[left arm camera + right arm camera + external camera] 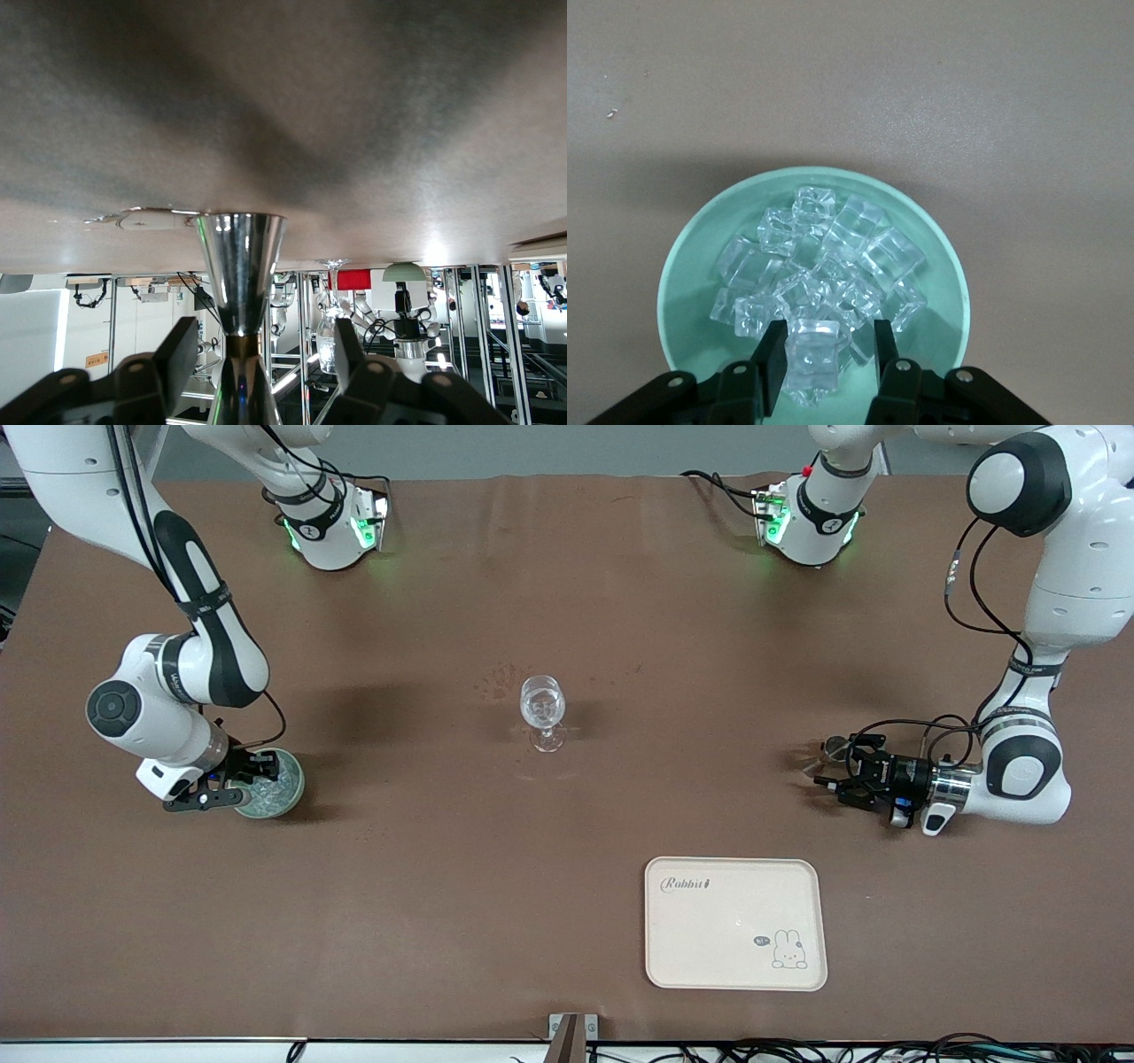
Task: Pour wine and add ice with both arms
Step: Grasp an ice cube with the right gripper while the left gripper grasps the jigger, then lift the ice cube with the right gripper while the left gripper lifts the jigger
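Note:
A pale green bowl holding several ice cubes stands near the right arm's end of the table. My right gripper hangs low over the bowl, open, its fingers astride one cube, with a gap on one side. A clear wine glass stands at the table's middle. My left gripper lies level just above the table near the left arm's end, open around a shiny metal jigger. Its fingers stand clear of the jigger on both sides.
A cream tray with a rabbit print lies nearer the front camera than the left gripper. The left wrist view shows the wine glass and the green bowl farther off. Brown tabletop lies around.

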Available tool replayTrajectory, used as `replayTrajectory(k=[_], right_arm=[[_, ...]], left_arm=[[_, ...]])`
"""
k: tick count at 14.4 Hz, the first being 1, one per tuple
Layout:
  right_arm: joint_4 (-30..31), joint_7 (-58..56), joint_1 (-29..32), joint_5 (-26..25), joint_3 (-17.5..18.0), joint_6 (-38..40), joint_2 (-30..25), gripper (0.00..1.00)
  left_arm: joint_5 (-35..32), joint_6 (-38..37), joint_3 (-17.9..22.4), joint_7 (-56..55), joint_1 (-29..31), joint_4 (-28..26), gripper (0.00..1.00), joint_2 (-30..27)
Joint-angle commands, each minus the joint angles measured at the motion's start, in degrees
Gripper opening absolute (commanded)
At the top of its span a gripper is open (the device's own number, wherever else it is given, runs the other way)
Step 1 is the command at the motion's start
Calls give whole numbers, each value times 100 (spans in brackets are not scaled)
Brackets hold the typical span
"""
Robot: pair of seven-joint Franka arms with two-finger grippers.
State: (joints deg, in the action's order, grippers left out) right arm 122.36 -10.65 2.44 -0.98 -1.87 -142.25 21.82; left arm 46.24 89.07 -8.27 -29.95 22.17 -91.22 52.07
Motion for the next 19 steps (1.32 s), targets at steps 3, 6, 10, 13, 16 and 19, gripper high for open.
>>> replayTrajectory(k=[3,6,10,13,16,19], right_arm=[[-2,-7,-24,19,2,-22,24,47],[-2,-7,-16,19,2,-48,42,46],[7,-16,-16,19,2,-66,77,36],[-1,-7,-24,19,11,-66,77,31],[-19,1,-33,19,11,-31,77,20],[-141,72,-33,19,20,57,68,10]], left_arm=[[17,-21,18,33,7,-45,57,-13],[8,-21,18,33,41,-45,42,-22],[8,-21,18,51,50,-36,24,-30],[17,-30,9,51,50,-36,17,-39],[35,-30,0,51,33,-19,4,-74],[96,-30,-61,-45,-11,52,1,-153]])
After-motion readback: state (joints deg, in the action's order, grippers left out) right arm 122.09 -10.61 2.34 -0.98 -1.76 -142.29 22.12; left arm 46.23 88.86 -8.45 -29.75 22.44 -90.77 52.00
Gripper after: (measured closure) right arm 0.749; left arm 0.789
